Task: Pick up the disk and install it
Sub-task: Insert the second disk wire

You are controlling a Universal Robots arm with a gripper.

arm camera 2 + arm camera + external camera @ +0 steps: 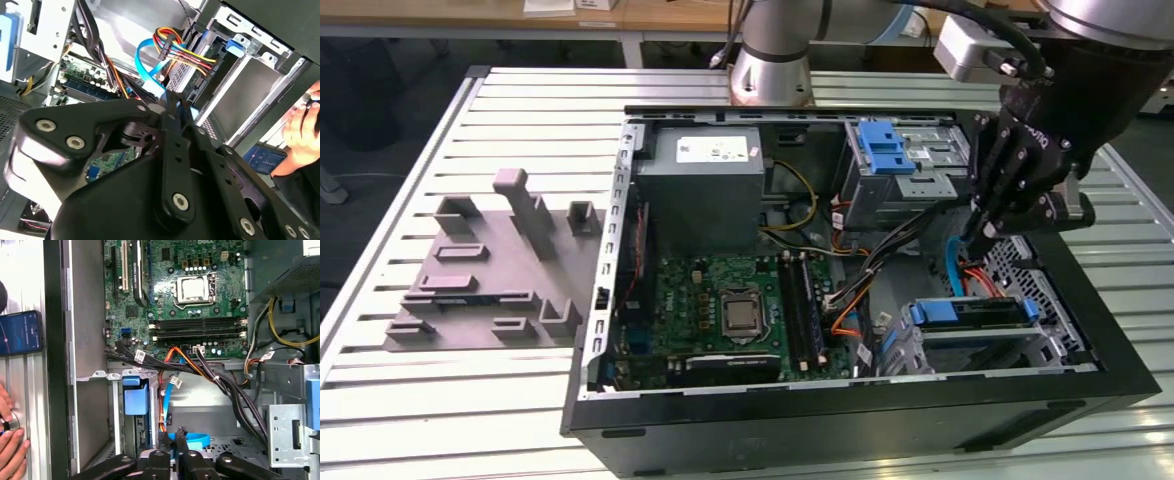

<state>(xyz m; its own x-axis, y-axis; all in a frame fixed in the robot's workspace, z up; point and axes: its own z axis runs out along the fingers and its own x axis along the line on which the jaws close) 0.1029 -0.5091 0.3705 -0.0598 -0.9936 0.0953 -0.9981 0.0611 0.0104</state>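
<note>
While the arm hung over the exterior view's right side of the open computer case (pixel 854 400), its pincer (pixel 974 240) pointed down into the case near the wall on that side. Both wrist views showed the pincer (pixel 171 437) with its two black fingers (pixel 172 107) drawn together and nothing visibly clamped between them. A flat blue cable (pixel 195 441) curved just behind the fingertips; whether it touched them could not be told.

The disk (pixel 967 313) sat in the drive bay at the near corner of the case on the exterior view's right, just below the pincer and apart from it. Its bright blue frame faced up between the bay's metal walls. In the first wrist view the same blue frame (pixel 136 401) showed seated inside the bay, beside a bundle of orange and black wires (pixel 200 370).

Elsewhere in the case lay the green motherboard (pixel 720 300), a big grey box (pixel 707 185) at the far end, and a silver cage with a blue latch (pixel 894 150) beside it. The case stood on a slatted metal counter (pixel 520 110), with a grey moulded fixture (pixel 487 265) to the exterior view's left. In the first wrist view, a person's hand (pixel 10 440) rested on the counter outside the case wall, near a phone (pixel 20 332).
</note>
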